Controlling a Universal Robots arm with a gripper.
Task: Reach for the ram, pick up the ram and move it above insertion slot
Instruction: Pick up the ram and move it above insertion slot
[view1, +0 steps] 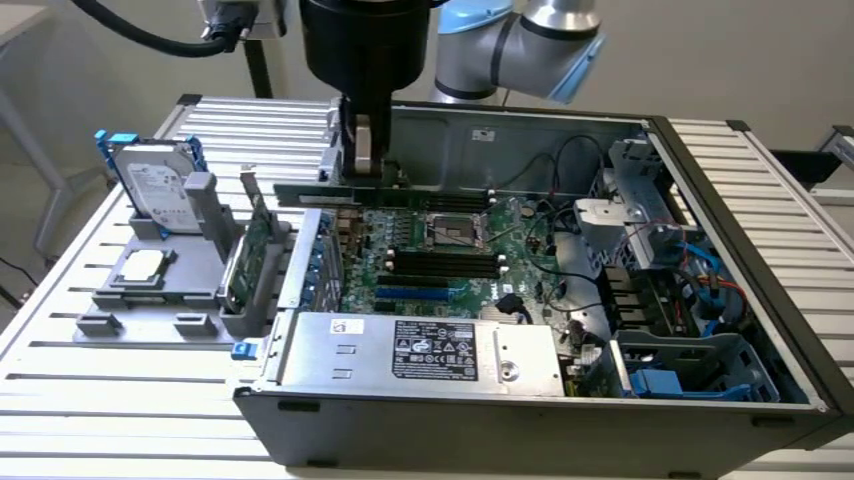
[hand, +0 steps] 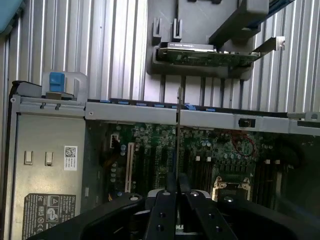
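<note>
On the bench (view1: 80, 400), toward nine o'clock in the exterior view, a grey fixture (view1: 160, 275) carries a hard drive (view1: 150, 185) and an expansion card (view1: 251, 262); next comes the open computer case (view1: 747, 300) with the motherboard (view1: 441, 255) flat in its floor; the end effector (view1: 363, 150) hangs over the case's rear edge, toward eleven o'clock from the board's black memory slots (view1: 441, 265). The ram (view1: 363, 192) is pinched edge-on between the pressed-together fingers, its long axis level and running nine to three o'clock, held above the board; in the wrist view the ram (hand: 178, 135) reads as a thin blade rising from the end effector (hand: 176, 186). By my judgement the slots lie roughly parallel to the stick, offset toward five o'clock and below.
</note>
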